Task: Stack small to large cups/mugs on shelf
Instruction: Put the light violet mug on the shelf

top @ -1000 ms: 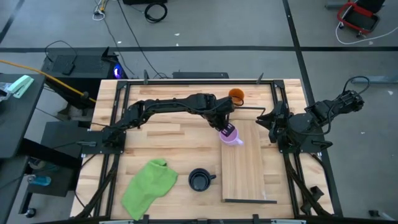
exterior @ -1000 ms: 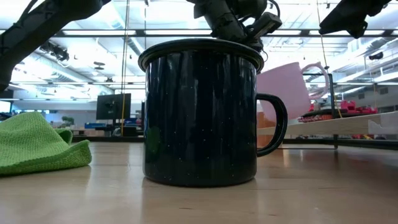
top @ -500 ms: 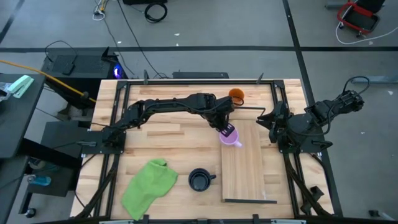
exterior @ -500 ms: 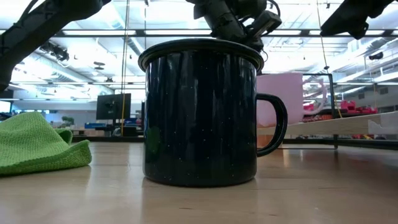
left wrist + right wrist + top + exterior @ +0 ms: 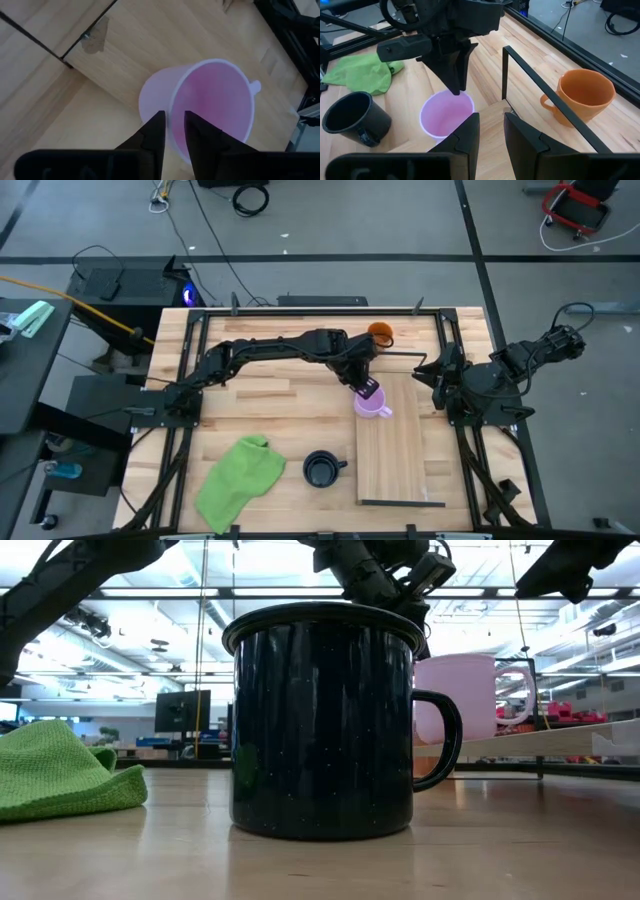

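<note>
A wooden table seen from above, with a long light-wood shelf point(image 5: 400, 438) lying on it as the landmark. The purple mug point(image 5: 372, 404) now stands upright on the far end of the shelf, near its left edge. A second ago it hung tilted in the air above that spot; it has since come down and levelled, and from table height its base sits flat on the board.

The left gripper point(image 5: 365, 388) is directly over the mug. Its two fingers point(image 5: 156, 131) straddle the near wall of the rim, one inside and one outside, with a small gap showing, so they have eased apart and the pinch looks released or nearly so.

The right gripper point(image 5: 488, 131) waits just off the shelf's right edge, fingers spread, holding nothing.

The orange mug point(image 5: 380, 333) stands on the table beyond the shelf's far end. The black mug point(image 5: 321, 469) sits left of the shelf, near a green cloth point(image 5: 238, 479).

By my reading, the first mug is placed, and two mugs remain to be brought to the shelf.
</note>
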Available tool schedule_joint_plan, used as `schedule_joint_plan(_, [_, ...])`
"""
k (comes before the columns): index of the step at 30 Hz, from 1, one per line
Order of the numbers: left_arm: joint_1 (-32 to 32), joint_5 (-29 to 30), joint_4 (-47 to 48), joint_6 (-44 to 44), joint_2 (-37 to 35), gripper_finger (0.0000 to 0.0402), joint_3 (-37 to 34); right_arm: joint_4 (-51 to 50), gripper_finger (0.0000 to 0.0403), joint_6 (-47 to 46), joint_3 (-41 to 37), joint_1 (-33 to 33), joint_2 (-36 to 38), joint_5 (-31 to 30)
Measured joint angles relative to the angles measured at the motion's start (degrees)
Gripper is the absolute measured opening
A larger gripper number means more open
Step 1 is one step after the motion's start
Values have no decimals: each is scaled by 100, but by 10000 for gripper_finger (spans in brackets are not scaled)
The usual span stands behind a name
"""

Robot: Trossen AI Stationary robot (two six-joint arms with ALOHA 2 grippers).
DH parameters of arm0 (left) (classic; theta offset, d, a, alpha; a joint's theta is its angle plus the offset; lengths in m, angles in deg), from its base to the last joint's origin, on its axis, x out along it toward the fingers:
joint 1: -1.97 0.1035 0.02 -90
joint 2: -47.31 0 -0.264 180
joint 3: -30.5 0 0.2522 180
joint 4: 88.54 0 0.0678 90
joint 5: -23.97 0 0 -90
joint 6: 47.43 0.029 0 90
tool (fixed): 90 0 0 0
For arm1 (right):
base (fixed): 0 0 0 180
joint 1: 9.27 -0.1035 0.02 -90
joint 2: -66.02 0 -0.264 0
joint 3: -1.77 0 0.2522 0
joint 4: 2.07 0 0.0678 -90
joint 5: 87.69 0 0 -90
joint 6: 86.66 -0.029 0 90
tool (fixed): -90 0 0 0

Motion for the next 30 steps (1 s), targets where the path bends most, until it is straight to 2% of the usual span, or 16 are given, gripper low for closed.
schedule_joint_plan(17, [138,-275,66,23,-6,82,0,2,96,-379,0,0,0,238])
schedule_joint_plan(23, [189,-324,221,106,-205,76,2,4,96,-428,0,0,0,256])
schedule_joint_plan(30, [382,66,1027,345,-726,68,4,3,96,-580,0,-1,2,256])
